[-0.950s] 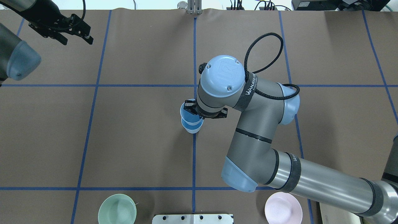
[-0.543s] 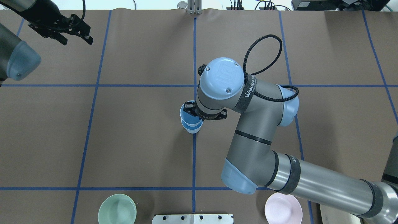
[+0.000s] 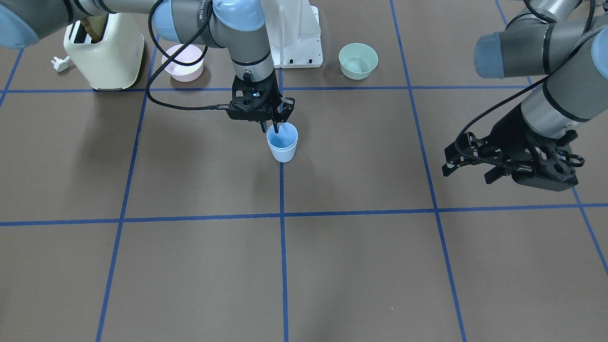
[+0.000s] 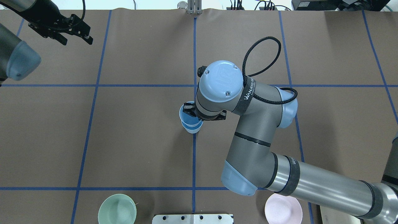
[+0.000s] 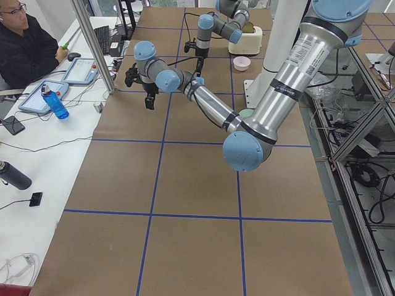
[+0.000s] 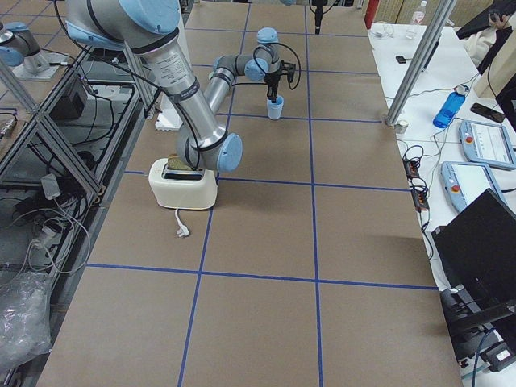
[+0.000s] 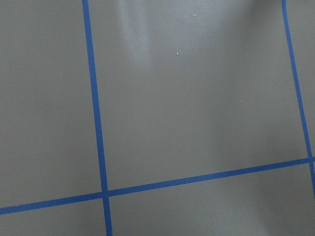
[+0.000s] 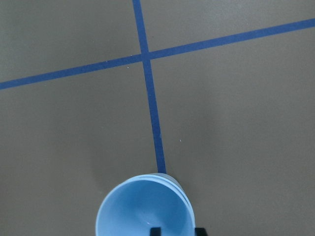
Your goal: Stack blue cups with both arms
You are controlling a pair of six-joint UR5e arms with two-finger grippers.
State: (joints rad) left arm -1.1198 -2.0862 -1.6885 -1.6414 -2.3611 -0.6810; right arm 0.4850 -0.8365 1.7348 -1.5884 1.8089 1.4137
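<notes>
two blue cups (image 4: pixel 190 124) are seen nested upright on the counter (image 4: pixel 140 140) at the centre tape line (image 4: pixel 194 155), the lower one mostly hidden. the right claw (image 3: pixel 270 128), largely covered from overhead by the right arm (image 4: pixel 248 130), is parted astride the rim, one fingertip inside. the left claw (image 3: pixel 468 172) is held released and empty, well apart.

**Table surface and what stands on it**

Table (image 3: pixel 361 266): brown cover, gridded with blue tape lines (image 3: pixel 281 190). Blue cups (image 3: pixel 282 153) nested, upright, standing on a tape line near centre. At the robot's edge: white pedestal (image 3: pixel 297 33), mint-green bowl (image 3: pixel 358 61) and pink bowl (image 3: pixel 183 64) on either side of it, cream toaster (image 3: pixel 103 59) beside the pink bowl, its plug (image 3: pixel 60 63) lying loose.
</notes>
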